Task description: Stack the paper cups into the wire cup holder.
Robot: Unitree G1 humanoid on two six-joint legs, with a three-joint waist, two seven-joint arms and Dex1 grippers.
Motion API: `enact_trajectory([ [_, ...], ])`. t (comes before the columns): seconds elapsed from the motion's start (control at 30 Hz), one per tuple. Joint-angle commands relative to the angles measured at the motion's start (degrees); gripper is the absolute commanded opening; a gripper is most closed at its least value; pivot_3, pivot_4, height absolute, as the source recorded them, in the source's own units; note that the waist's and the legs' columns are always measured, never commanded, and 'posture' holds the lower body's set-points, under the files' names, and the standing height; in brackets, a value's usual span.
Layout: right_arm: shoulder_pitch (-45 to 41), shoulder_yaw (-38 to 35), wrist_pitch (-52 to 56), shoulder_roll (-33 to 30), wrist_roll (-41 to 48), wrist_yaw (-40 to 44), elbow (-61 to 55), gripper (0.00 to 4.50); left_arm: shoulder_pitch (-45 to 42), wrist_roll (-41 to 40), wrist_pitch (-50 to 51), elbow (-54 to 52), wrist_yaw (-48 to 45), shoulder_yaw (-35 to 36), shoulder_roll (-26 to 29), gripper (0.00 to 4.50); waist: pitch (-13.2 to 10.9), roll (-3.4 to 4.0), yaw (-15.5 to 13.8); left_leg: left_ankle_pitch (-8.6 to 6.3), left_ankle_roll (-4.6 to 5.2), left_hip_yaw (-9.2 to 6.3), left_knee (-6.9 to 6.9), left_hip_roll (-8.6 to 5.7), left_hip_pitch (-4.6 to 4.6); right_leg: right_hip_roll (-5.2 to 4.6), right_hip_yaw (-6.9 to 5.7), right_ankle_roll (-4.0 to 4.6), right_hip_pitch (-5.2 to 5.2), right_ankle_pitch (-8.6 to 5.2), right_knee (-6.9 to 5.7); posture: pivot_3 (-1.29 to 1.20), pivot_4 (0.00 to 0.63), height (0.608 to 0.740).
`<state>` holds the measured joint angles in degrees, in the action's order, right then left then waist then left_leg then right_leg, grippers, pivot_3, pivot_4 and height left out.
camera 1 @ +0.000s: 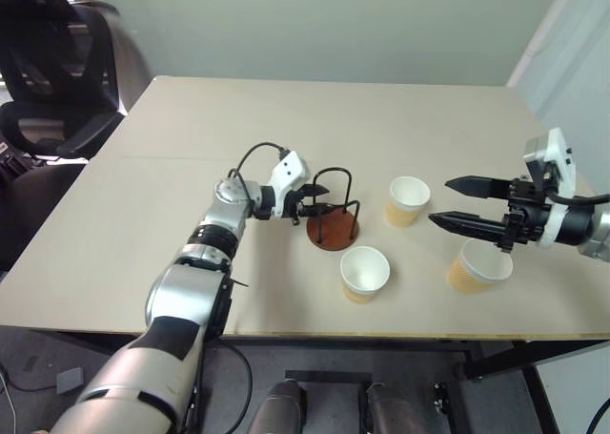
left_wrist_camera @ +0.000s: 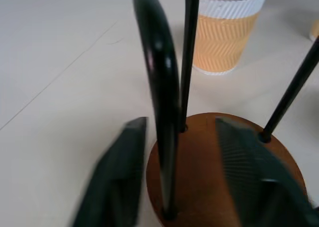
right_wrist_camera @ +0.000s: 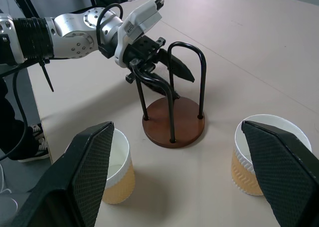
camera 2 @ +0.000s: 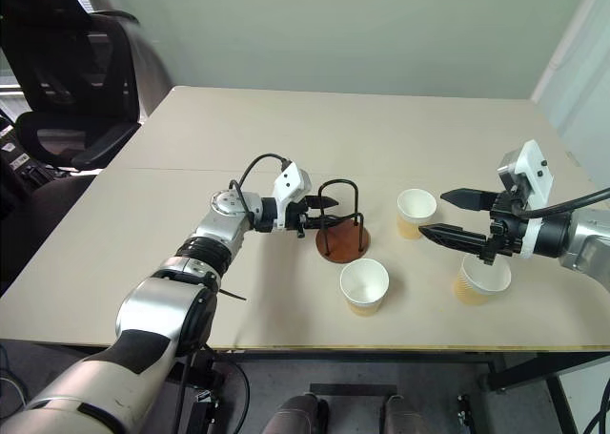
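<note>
- Readable text, labels, brands, numbers, signs: none for you to log, on the paper cups [camera 1: 408, 201], the wire cup holder [camera 1: 334, 223] or the table [camera 1: 315, 119].

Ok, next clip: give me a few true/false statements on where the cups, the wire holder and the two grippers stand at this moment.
1. All three paper cups stand upright on the table, none in the wire cup holder. True.
2. The right gripper is shut on a cup. False: its fingers are spread wide and hold nothing.
3. The left gripper is at the holder, one finger on each side of a wire loop. True: the left wrist view shows the wire between its open fingers.
4. The holder lies tipped on its side. False: it stands upright on its round brown base.
5. One cup is already nested in another. False: the three cups stand apart.
</note>
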<state>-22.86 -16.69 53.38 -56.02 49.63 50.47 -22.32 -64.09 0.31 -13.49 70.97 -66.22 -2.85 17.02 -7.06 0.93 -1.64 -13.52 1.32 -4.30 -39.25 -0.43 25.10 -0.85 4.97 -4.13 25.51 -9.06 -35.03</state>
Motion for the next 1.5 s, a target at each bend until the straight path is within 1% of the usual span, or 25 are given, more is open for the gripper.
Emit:
enact_trajectory([
  [0.03,-0.29,-0.41,-0.87,-0.09,-0.04,-0.28,-0.97,4.17,-0.71,-0.39,-0.55,-0.76,-0.46,0.95,0.4,3.84,0.0,0.0,0.0,0.0,0.0,0.0,0.0,0.0,0.0,0.0,0.01,0.0,0.0,0.0,0.0,0.0,0.15,0.74],
  [0.07,-0.29,-0.38,-0.91,-0.06,-0.08,-0.3,-0.96,4.17,-0.73,-0.46,-0.53,-0.78,-0.5,1.02,0.42,4.25,0.0,0.0,0.0,0.0,0.0,0.0,0.0,0.0,0.0,0.0,0.0,0.0,0.0,0.0,0.0,0.0,0.15,0.74],
  [0.1,-0.29,-0.34,-0.92,-0.04,-0.11,-0.29,-0.95,4.17,-0.74,-0.55,-0.43,-0.8,-0.68,1.08,0.46,4.48,0.0,0.0,0.0,0.0,0.0,0.0,0.0,0.0,0.0,0.0,0.0,-0.01,0.0,0.0,0.0,0.0,0.15,0.74],
  [0.4,-0.43,-0.19,-0.75,-0.35,-0.39,0.04,-0.65,4.17,-0.81,-0.49,-0.5,-0.72,-2.33,1.17,2.3,4.48,0.0,0.0,0.04,0.0,0.0,0.0,0.0,0.0,0.0,0.0,0.0,-0.02,0.0,0.01,0.0,0.0,0.15,0.74],
  [0.67,-0.54,-0.13,-0.93,-0.18,-0.48,-0.06,-0.6,4.17,-1.01,0.24,-2.42,-0.54,2.16,1.43,3.4,4.48,0.0,0.0,-0.04,0.0,0.01,0.0,-0.01,0.0,0.0,0.0,0.01,-0.01,0.0,0.01,0.0,0.0,0.15,0.74],
  [0.77,-0.75,0.13,-0.82,-0.19,-0.46,-0.04,-0.54,4.17,-1.17,-0.11,-2.44,-0.52,2.25,1.65,3.17,4.48,0.0,0.0,-0.02,-0.01,0.01,0.0,0.0,0.0,0.0,0.0,0.01,-0.01,0.0,0.01,0.0,0.0,0.15,0.74],
  [0.9,-0.73,0.76,0.34,-0.74,-0.06,0.19,-0.37,4.17,-0.88,-0.25,-2.01,-1.69,-2.43,0.87,3.7,4.48,0.0,0.0,-0.02,-0.01,0.01,0.0,0.0,0.0,0.0,0.0,0.0,-0.01,0.0,0.01,0.0,0.0,0.15,0.74],
  [1.03,0.22,2.94,0.68,0.34,-0.21,0.26,-0.52,4.17,-0.18,-0.07,-1.1,-2.7,-8.13,-0.03,5.06,4.48,0.0,0.0,0.07,-0.01,0.01,0.0,0.0,0.0,0.0,0.0,0.0,-0.01,0.01,0.01,0.0,0.0,0.15,0.74],
  [1.2,-0.78,4.3,-0.19,1.02,-1.55,-0.09,0.34,4.17,0.61,1.21,-0.39,-3.5,-12.82,-1.65,8.16,4.48,0.0,0.0,0.08,-0.01,0.02,-0.01,0.0,0.01,0.0,0.01,0.02,0.0,0.01,0.01,-0.01,0.0,0.15,0.74],
  [1.33,-1.99,5.08,-1.86,1.24,-4.36,-0.56,1.77,4.17,0.4,3.08,-0.98,-2.91,-12.82,-2.87,11.66,4.48,0.0,0.0,0.15,-0.02,0.03,-0.03,0.0,0.02,0.0,0.0,0.04,0.06,0.02,-0.01,0.0,0.0,0.15,0.74],
  [1.5,-3.17,6.04,-3.59,2.26,-6.98,-1.53,2.98,4.17,-0.13,4.33,-2.45,-2.75,-10.72,-3.04,13.74,4.48,0.0,0.0,0.04,-0.02,0.04,-0.09,0.02,0.03,0.01,-0.01,0.11,0.13,0.05,-0.03,-0.02,0.0,0.15,0.74],
])
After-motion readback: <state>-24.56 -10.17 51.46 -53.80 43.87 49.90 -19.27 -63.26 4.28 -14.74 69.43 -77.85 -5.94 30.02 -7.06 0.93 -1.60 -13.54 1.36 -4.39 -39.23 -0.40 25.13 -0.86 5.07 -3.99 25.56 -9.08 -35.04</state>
